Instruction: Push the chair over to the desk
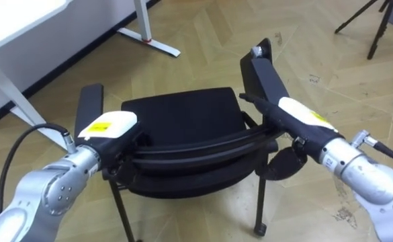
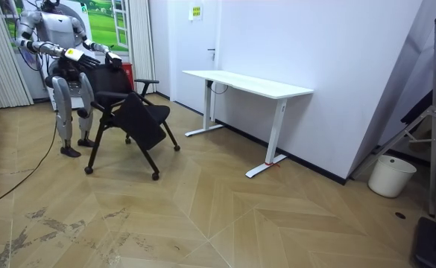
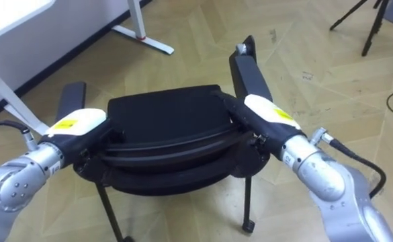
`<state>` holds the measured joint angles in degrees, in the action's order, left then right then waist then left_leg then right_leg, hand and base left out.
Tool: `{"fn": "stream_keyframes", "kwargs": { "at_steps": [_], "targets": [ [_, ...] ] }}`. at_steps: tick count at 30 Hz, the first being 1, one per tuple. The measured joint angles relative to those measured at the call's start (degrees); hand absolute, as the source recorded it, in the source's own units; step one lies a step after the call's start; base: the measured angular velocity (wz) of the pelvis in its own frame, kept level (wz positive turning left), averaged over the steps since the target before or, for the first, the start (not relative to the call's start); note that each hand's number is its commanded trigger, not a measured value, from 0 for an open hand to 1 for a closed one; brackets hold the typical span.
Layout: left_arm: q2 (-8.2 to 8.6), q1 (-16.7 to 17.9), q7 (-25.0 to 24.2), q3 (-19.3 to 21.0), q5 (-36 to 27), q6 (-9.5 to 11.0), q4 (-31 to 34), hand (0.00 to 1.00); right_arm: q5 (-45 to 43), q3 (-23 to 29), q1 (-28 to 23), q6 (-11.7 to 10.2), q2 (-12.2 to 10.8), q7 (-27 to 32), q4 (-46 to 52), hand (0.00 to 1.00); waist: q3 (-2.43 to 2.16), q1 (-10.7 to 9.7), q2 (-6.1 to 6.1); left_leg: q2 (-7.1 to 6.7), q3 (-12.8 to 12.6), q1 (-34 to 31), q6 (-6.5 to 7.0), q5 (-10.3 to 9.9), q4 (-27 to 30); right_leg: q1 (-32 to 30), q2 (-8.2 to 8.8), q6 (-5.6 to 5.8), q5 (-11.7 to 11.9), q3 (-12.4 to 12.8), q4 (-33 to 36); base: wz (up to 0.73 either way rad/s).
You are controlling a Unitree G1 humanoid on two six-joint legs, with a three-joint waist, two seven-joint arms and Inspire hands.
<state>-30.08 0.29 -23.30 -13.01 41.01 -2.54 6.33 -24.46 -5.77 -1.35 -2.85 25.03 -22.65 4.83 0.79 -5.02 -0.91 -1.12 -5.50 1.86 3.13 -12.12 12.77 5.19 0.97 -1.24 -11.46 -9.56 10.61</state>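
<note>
Left eye view, nearest first: the robot's left hand (image 1: 105, 126), white-backed with a yellow label, rests at the left end of the curved top rail (image 1: 189, 151) of the black mesh office chair (image 1: 183, 117). The right hand (image 1: 302, 113) sits at the rail's right end, by the root of the right padded armrest (image 1: 263, 74). Dark hand parts merge with the dark frame, so whether either hand clasps the rail or only presses on it cannot be told. One hand at each end looks chosen so that a push goes through both sides evenly and the chair rolls straight instead of swinging round.

Beyond the rail lie the seat, the left armrest (image 1: 90, 104), then the wooden herringbone floor (image 1: 203, 33). The chair's back is toward the robot and its seat faces away. Its front-to-back axis runs straight ahead, and the rail lies crosswise between the hands.

Farther off stands the white rectangular desk (image 1: 21, 23) to the left, and a dark tripod (image 1: 377, 30) to the right. In the room view the robot stands upright directly behind the chair, well apart from the desk, with open floor ahead for the push.
</note>
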Motion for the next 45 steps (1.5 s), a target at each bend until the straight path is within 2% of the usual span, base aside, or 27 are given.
{"fn": "stream_keyframes", "kwargs": {
  "at_steps": [3,6,12,17,20,23,26,29,31,34,40,45],
  "targets": [
    [0.11,0.0,0.0,-0.8,0.0,0.0,0.1,1.00,0.2,-0.4,0.0,-1.5,-0.3,3.1,-2.2,0.00,0.09,-0.1,-0.28,-0.15,0.6,0.1,0.00,0.0,0.2,0.4,-0.01,0.00,0.0,-0.2,0.0,0.11],
    [0.13,0.0,0.0,-1.5,0.1,0.0,0.6,1.00,0.7,-0.4,0.1,-1.6,-0.3,5.0,-3.0,0.00,0.09,-1.0,-0.39,-0.48,2.1,-0.6,0.03,0.0,0.7,0.4,0.03,0.00,0.0,-1.6,-0.1,0.21],
    [0.22,0.0,-0.3,-1.7,0.0,0.3,0.8,1.00,-1.2,-0.8,0.3,-2.8,-0.3,7.0,-3.9,0.00,-0.17,-0.5,-0.80,-0.43,2.5,-1.4,0.03,0.0,1.1,0.0,-0.04,0.00,0.0,-1.5,0.0,0.04],
    [0.62,0.0,-0.6,-1.8,-0.1,1.0,0.9,1.00,-6.6,-2.8,1.3,-2.2,-0.1,8.9,-4.1,0.00,-0.29,0.4,-1.12,-0.42,2.5,-1.3,0.02,0.0,1.1,0.0,0.03,0.00,0.0,-1.4,0.0,0.00],
    [0.83,-0.2,-0.7,-1.9,-0.1,1.3,0.9,1.00,-8.9,-4.5,2.3,-0.8,0.1,8.9,-4.2,0.00,-0.29,0.6,-1.11,-0.46,2.7,-1.2,0.02,0.0,0.9,0.1,0.16,0.00,0.0,-1.2,0.0,0.01],
    [0.85,-0.6,-1.0,-1.9,0.0,1.3,0.9,1.00,-12.8,-6.4,3.1,-0.7,1.9,9.0,-4.2,0.00,-0.19,0.7,-0.92,-0.50,2.7,-1.2,0.03,0.0,0.8,-0.1,0.20,0.00,0.0,-1.2,0.0,0.00],
    [0.85,-1.2,-1.1,-1.9,0.3,1.4,0.8,1.00,-17.0,-7.7,3.7,-0.6,2.7,8.7,-4.2,0.00,0.20,1.3,-0.23,-0.50,2.6,-1.3,0.03,0.0,0.8,-0.2,0.05,0.00,0.0,-1.1,0.0,0.00],
    [0.40,-2.8,-2.1,-2.5,0.2,1.5,0.7,1.00,-19.7,-9.9,5.2,-0.2,5.6,7.0,-3.9,0.00,0.45,1.9,0.23,-0.55,2.6,-1.7,0.03,0.0,1.0,-0.4,-0.03,0.00,0.0,-0.7,0.0,0.00],
    [0.09,-3.9,-2.6,-3.2,-0.1,1.4,0.7,1.00,-21.7,-11.6,6.6,0.6,7.5,4.6,-3.3,0.00,0.38,2.4,0.61,-0.56,2.7,-2.3,0.04,0.0,1.2,-0.8,-0.14,0.00,0.0,-0.7,0.1,0.00],
    [-0.22,-6.1,-3.3,-4.3,-0.3,1.5,0.6,1.00,-23.3,-13.3,9.6,1.5,8.4,2.3,-3.3,0.00,0.50,3.6,0.84,-0.56,2.8,-3.6,0.04,0.0,2.0,-1.9,-0.12,-0.02,0.0,-0.8,0.2,0.05],
    [-0.92,-8.3,-4.0,-5.2,-0.4,2.4,0.7,1.00,-23.5,-13.4,9.7,1.7,9.9,-0.9,-1.3,0.00,0.83,5.3,1.89,-0.57,3.3,-4.2,0.03,0.0,2.1,-2.4,-0.10,-0.01,0.0,-1.3,0.1,0.05],
    [-1.11,-9.0,-4.8,-5.3,-0.3,2.8,0.7,1.00,-25.1,-13.5,9.7,1.7,10.5,-2.5,-0.8,0.00,0.68,5.6,2.70,-0.61,3.3,-4.1,0.03,0.0,2.1,-2.4,-0.09,-0.01,0.0,-0.7,0.1,-0.01]
  ]
}}
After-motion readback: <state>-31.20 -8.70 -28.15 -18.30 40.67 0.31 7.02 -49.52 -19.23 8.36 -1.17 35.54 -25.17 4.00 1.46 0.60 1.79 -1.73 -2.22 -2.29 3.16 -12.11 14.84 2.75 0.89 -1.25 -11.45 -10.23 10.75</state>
